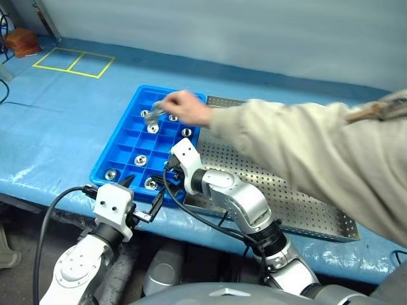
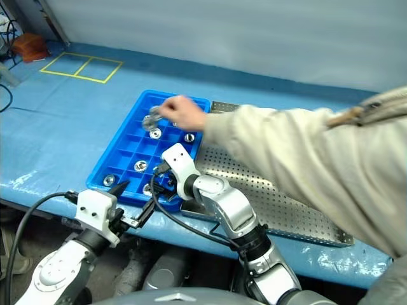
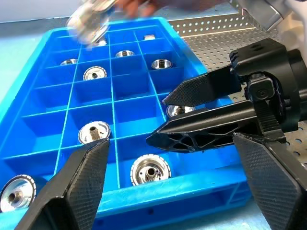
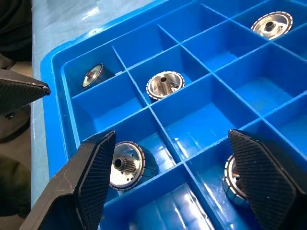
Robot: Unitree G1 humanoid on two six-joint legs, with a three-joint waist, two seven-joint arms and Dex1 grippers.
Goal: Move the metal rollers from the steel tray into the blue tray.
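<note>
The right gripper hangs with its fingers apart and empty over the near edge of the blue tray. Rollers sit in compartments below and just ahead of it. The left gripper, also spread wide and empty, hovers just short of that edge. Beyond both, a person's hand holds a roller over the far compartments. The steel tray lies beside the right gripper.

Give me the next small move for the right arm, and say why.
Probably hold the right gripper where it is, open over the blue tray. A person's hand is reaching into that tray holding a metal roller, and the steel tray looks bare.
</note>
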